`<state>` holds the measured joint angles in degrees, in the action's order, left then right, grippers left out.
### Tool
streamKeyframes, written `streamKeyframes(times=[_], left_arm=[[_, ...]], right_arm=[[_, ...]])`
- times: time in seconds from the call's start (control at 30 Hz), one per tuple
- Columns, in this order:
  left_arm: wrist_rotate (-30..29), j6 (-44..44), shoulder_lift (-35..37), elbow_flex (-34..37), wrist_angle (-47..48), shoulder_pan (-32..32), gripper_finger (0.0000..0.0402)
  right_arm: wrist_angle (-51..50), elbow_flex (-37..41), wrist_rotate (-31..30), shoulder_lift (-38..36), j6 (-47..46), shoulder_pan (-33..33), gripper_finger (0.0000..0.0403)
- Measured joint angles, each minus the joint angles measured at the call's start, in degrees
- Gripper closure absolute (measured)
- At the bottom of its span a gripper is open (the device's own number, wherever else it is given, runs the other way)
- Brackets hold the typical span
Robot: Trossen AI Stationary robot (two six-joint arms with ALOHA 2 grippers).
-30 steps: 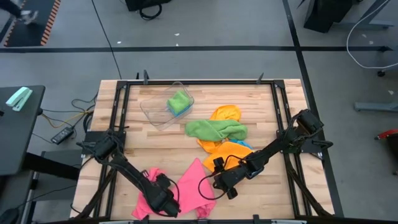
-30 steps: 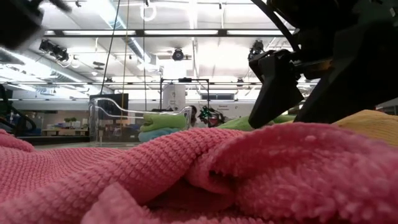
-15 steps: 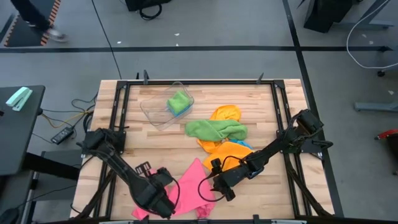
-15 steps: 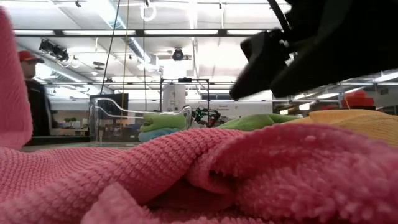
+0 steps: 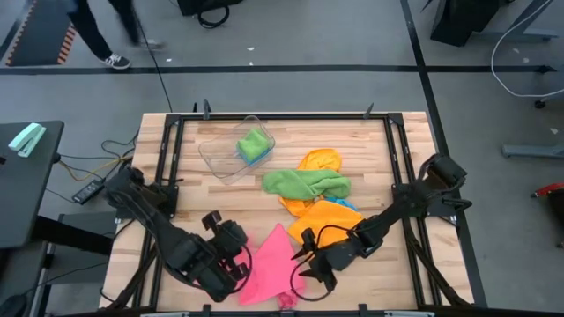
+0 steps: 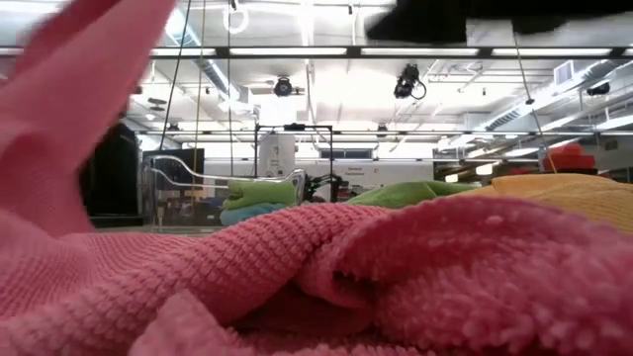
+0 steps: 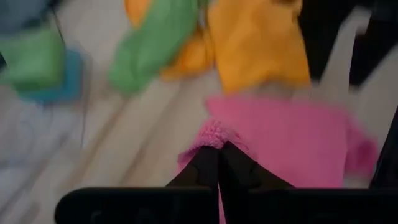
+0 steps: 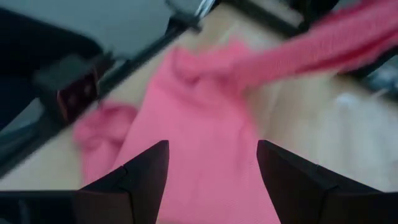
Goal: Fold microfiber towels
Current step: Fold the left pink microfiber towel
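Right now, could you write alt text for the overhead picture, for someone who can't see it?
Seen from above, the left gripper pinches a pink towel on a wooden table, the right gripper open beside it. Green and orange towels lie behind, near a clear tub.

surface (image 5: pixel 370 150): pale wood planks, edged by a black metal frame (image 5: pixel 282 115) | clear plastic tub (image 5: pixel 222 157): far left part of the surface, tilted | side table (image 5: pixel 22 189): dark, left of the surface, carrying a mint-green object (image 5: pixel 26 139) | cables (image 5: pixel 97 163): between the two | person's legs (image 5: pixel 110 31): far left, on grey floor
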<state>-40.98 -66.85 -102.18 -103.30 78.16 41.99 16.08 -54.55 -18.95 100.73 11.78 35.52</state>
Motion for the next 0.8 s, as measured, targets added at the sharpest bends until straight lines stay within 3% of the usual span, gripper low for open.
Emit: streamKeyframes(times=[0.23, 0.43, 0.8], left_arm=[[-10.0, 1.4, 2.8, 0.0, -0.9, -1.1, 0.0396], [-17.3, 10.5, 5.4, 0.1, -7.4, -2.3, 0.0388], [-18.1, 31.7, 8.2, 0.0, -27.1, -7.4, 0.0386]], right_arm=[[0.0, -0.3, -5.4, -3.6, 2.4, 2.9, 0.0150], [0.0, -0.3, -6.7, -3.6, 0.8, 2.5, 0.0150], [4.3, -0.3, -6.6, -1.0, -6.4, -0.8, 0.0151]])
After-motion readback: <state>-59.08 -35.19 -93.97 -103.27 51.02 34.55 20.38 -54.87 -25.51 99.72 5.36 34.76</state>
